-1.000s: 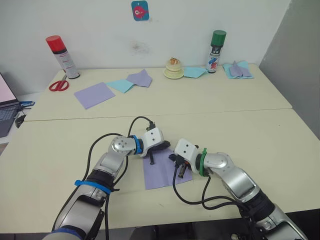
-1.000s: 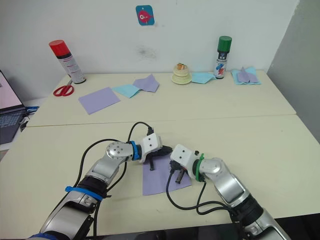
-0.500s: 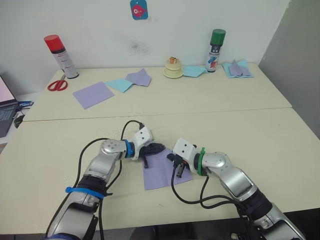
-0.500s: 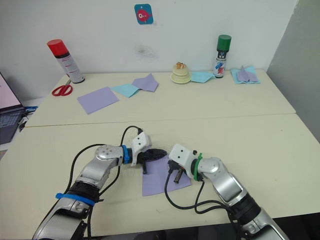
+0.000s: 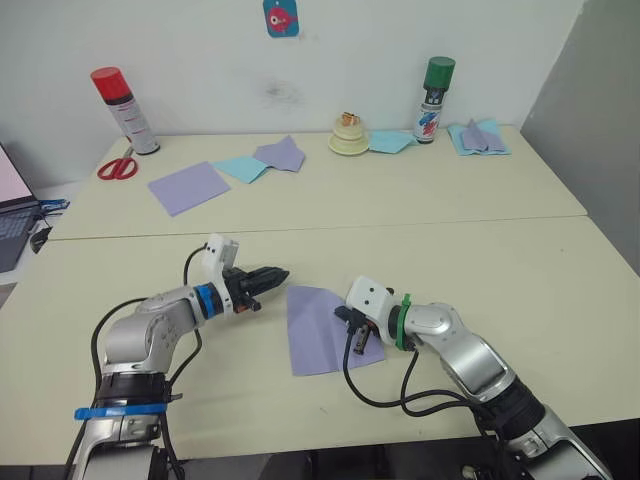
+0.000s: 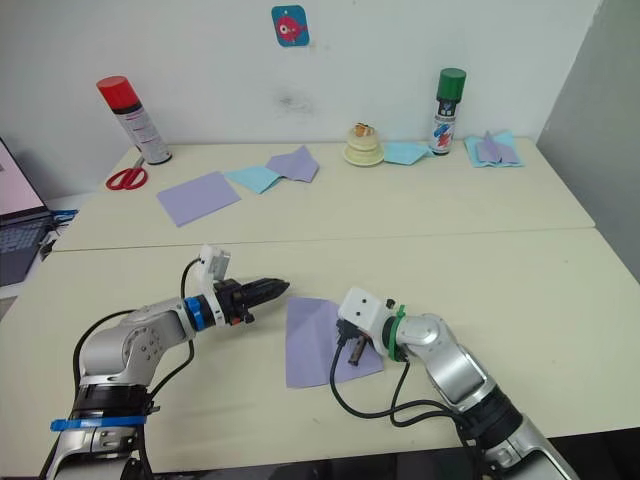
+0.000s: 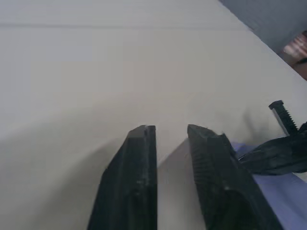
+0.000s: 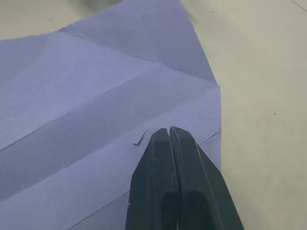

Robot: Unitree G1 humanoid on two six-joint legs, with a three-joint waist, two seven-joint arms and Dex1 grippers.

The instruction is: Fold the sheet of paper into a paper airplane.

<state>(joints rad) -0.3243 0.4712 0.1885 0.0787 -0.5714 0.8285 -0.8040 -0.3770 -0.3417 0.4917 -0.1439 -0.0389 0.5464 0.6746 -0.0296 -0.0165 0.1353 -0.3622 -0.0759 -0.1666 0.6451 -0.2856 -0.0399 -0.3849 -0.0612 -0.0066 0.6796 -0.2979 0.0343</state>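
The lavender sheet of paper (image 5: pixel 322 322) lies flat on the near table, with lengthwise creases showing in the right wrist view (image 8: pixel 96 96). My right gripper (image 5: pixel 361 341) is shut, and its fingertips (image 8: pixel 163 136) press down on the sheet near its right edge. My left gripper (image 5: pixel 275 273) hovers just left of the sheet's upper left corner, clear of the paper. Its fingers (image 7: pixel 144 139) stand a narrow gap apart with nothing between them. No paper airplane shape shows; the sheet is roughly four-sided.
On the far table are a red spray can (image 5: pixel 124 110), scissors (image 5: pixel 117 168), a smooth lavender square (image 5: pixel 188 188), light-blue and lavender pieces (image 5: pixel 262 162), a cream dish (image 5: pixel 348 140), a green can (image 5: pixel 433 88) and more light-blue sheets (image 5: pixel 476 138). A laptop (image 5: pixel 15 215) sits at the left edge.
My left gripper has drawn back to the left, off the sheet's upper left part, and the arm has swung outward. The right gripper has stayed pressed on the sheet.
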